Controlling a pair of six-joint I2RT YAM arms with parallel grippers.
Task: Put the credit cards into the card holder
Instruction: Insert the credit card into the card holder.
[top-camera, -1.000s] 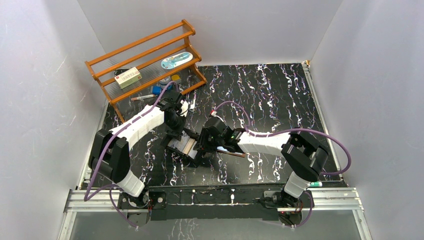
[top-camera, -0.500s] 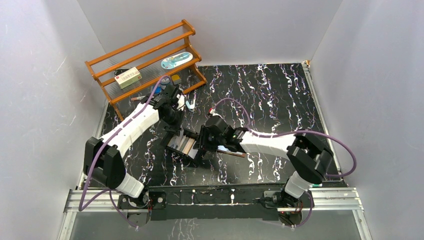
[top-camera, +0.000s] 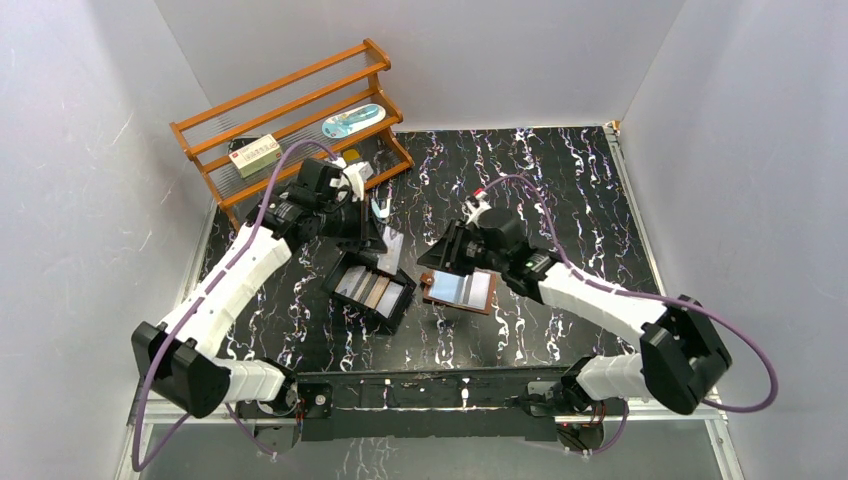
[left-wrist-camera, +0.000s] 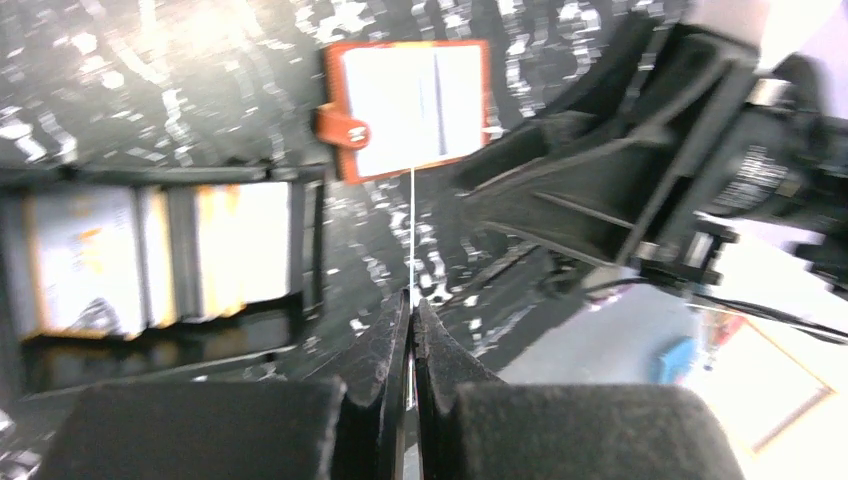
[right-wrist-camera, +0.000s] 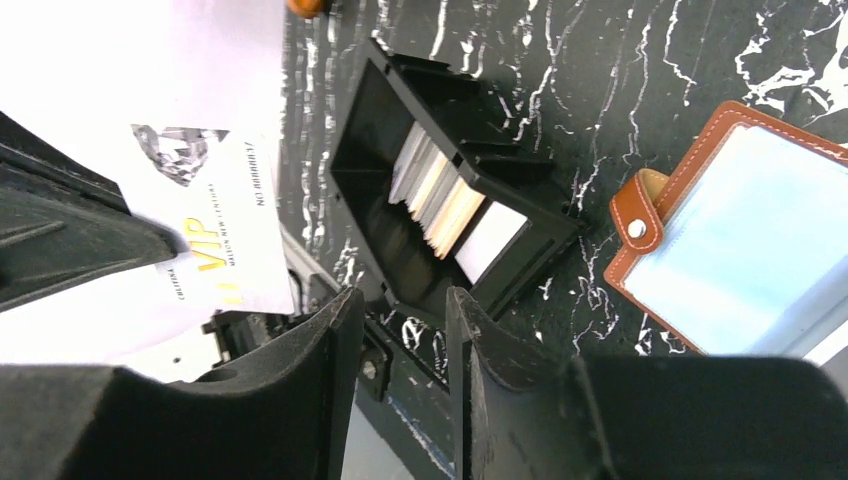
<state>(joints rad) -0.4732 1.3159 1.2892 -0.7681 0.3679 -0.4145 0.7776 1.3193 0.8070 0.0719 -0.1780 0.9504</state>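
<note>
The left claw (left-wrist-camera: 411, 305) is clenched on one credit card (right-wrist-camera: 190, 180), a pale one printed VIP. It is pinched by its edge and held in the air over the far side of the black tray (right-wrist-camera: 365, 140). The other cards (right-wrist-camera: 440, 195) stand fanned inside that tray. The card holder (top-camera: 462, 288) lies open and flat on the tabletop (top-camera: 560, 190), just beside the tray at its three o'clock, with the pale pockets up and the snap tab toward the tray. The right claw (right-wrist-camera: 403, 320) hovers near the holder's far edge, released, with nothing between its fingers.

To my eye this is the carry step: a card is lifted but not yet pocketed. Next, the card needs passing to the right claw, then lining up with a pocket mouth and sliding in edge-first. The holder looks light enough to skid, so the left claw may have to pin it.

Room is tight. The right arm crowds the holder from twelve o'clock, and the tray wall sits at its nine. The wooden rack (top-camera: 290, 120) stands close behind the left wrist at ten o'clock. Open tabletop lies beyond the holder, from one through three o'clock.
</note>
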